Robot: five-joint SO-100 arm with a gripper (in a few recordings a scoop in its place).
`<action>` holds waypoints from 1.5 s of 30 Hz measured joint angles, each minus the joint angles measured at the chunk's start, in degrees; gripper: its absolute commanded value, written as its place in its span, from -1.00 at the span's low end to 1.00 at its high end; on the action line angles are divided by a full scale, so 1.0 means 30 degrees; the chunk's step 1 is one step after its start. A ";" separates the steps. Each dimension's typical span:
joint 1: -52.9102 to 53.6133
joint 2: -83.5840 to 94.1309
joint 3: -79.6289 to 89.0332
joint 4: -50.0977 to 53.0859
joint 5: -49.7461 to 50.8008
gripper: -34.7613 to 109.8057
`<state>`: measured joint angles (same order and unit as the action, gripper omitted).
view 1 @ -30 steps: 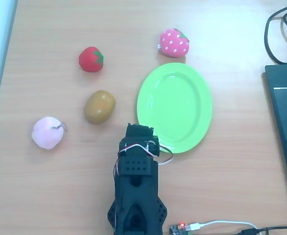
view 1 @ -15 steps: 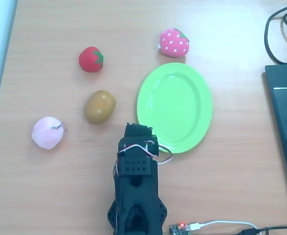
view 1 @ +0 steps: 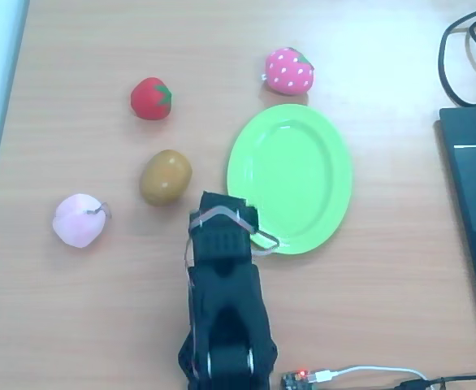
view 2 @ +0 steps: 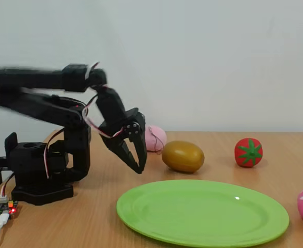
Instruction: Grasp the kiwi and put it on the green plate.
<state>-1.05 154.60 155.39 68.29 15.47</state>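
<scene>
The olive-brown kiwi (view 1: 166, 177) lies on the wooden table, left of the lime-green oval plate (view 1: 290, 177) in the overhead view. My black arm (view 1: 222, 268) reaches up from the bottom edge, and its wrist ends between the kiwi and the plate's near-left rim, hiding the fingers. In the fixed view my gripper (view 2: 139, 168) points down above the table, just left of the kiwi (view 2: 182, 156) and apart from it. Its fingertips meet with nothing held. The plate (view 2: 203, 213) lies in front with nothing on it.
A red strawberry (view 1: 151, 98) sits beyond the kiwi, a pink strawberry (view 1: 289, 71) beyond the plate, and a pale pink peach (view 1: 79, 219) to the left. A dark laptop (view 1: 473, 211) and cables (view 1: 465, 57) occupy the right edge. A small board (view 1: 299, 379) sits by the arm's base.
The arm has stretched forward, carrying the wrist up the overhead view into the gap between the kiwi and the plate. The fruits and plate have not moved.
</scene>
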 measured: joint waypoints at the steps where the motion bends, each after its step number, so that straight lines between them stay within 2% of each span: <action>1: -0.0146 -0.1055 -0.0908 0.0117 -0.0059 -0.63; 5: -0.0791 -0.4365 -0.4658 0.1084 -0.0176 -0.63; 10: -0.2051 -0.7617 -0.8203 0.2549 -0.2695 -0.63; 15: -0.2988 -0.9727 -0.9580 0.4014 -0.4482 -0.63; 18: -0.2900 -1.0137 -1.0312 0.4658 -0.5186 -0.48; 22: -0.2725 -1.0137 -1.0488 0.4805 -0.5684 -0.47; 39: -0.2549 -1.2568 -1.3447 0.7441 -0.7881 0.44; 45: -0.2783 -1.3184 -1.4297 0.7793 -0.8262 0.48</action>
<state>-9.40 115.05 112.50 91.67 -9.32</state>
